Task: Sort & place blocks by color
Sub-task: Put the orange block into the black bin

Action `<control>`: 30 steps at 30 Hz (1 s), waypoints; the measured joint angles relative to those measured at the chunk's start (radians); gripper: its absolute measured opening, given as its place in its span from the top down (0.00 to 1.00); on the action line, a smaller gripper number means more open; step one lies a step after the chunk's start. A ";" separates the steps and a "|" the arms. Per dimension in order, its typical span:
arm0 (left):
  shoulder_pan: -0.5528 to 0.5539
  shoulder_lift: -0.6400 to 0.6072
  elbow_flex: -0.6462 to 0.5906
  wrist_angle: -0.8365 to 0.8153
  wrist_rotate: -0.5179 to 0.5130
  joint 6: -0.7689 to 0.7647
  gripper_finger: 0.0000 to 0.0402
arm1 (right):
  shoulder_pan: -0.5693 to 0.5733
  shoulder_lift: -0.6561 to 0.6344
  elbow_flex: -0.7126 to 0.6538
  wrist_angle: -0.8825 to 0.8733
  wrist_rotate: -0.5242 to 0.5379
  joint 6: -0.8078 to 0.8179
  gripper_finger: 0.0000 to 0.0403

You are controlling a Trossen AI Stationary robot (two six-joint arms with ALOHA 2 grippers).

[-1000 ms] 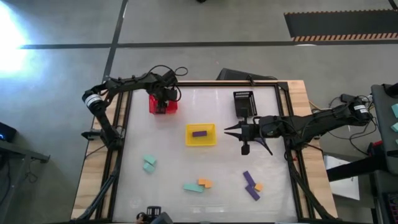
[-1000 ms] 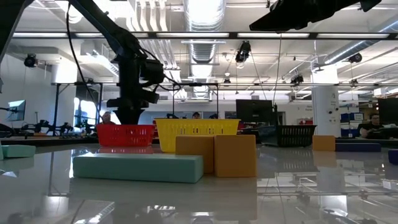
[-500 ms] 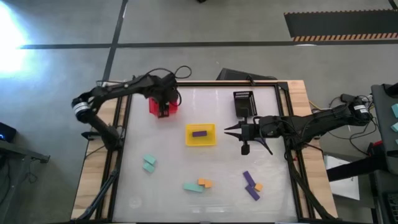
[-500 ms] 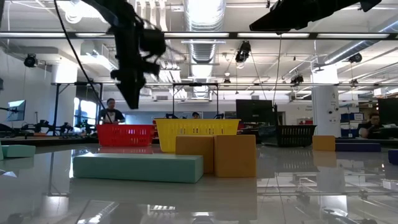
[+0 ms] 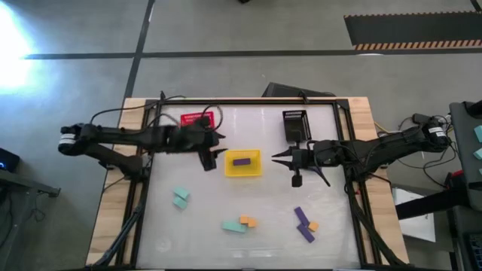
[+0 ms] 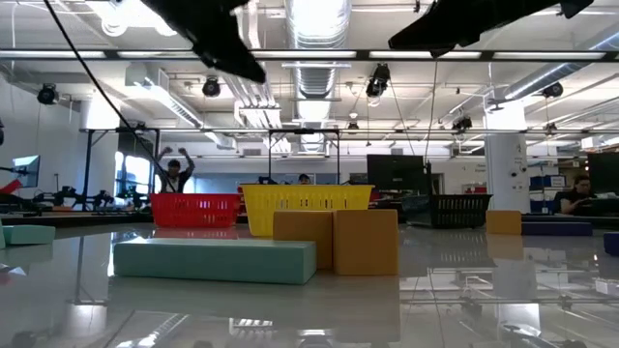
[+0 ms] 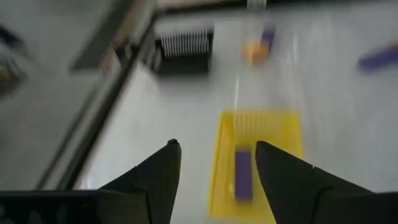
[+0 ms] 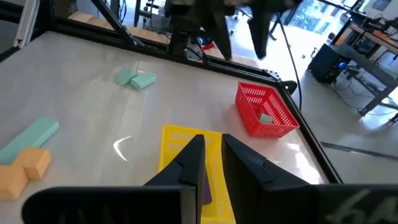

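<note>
Left gripper [image 5: 210, 156], fingers spread and empty, hovered between red basket [image 5: 197, 118] and yellow basket [image 5: 243, 162]; nearest loose teal blocks [image 5: 181, 197] lay at its 7 o'clock, closer than to the nearly closed right gripper [image 5: 280, 159].

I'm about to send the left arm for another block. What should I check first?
1. Left claw open and empty: ok, nothing between its fingers in the left wrist view.
2. Left claw clear of the yellow mesh basket: ok, beside it.
3. Purple bar block inside the yellow basket: ok.
4. Small teal block inside the red mesh basket: ok.
5. Right claw out of the way: ok, on the yellow basket's other side.
6. All blocks sorted: not ok; loose teal blocks, three orange blocks and purple blocks lie on the table.
</note>
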State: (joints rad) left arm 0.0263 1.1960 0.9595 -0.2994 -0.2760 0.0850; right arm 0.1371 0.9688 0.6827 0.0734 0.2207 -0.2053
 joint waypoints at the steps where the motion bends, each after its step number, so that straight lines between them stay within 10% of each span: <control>1: -0.019 -0.007 -0.027 0.083 -0.017 0.003 0.52 | 0.000 0.000 0.000 -0.005 0.012 0.010 0.89; 10: -0.060 -0.065 -0.216 0.542 -0.025 0.052 0.52 | 0.000 0.003 0.000 -0.181 0.162 0.324 0.89; 21: -0.061 -0.156 -0.263 0.525 -0.026 0.053 0.52 | 0.000 0.021 0.014 -0.368 0.232 0.832 0.89; 30: -0.061 -0.225 -0.336 0.521 -0.025 0.060 0.52 | -0.031 0.103 0.189 -0.997 0.292 1.253 0.89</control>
State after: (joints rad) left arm -0.0349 0.9706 0.6233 0.2212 -0.3012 0.1447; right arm 0.1063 1.0721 0.8716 -0.9233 0.5126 1.0477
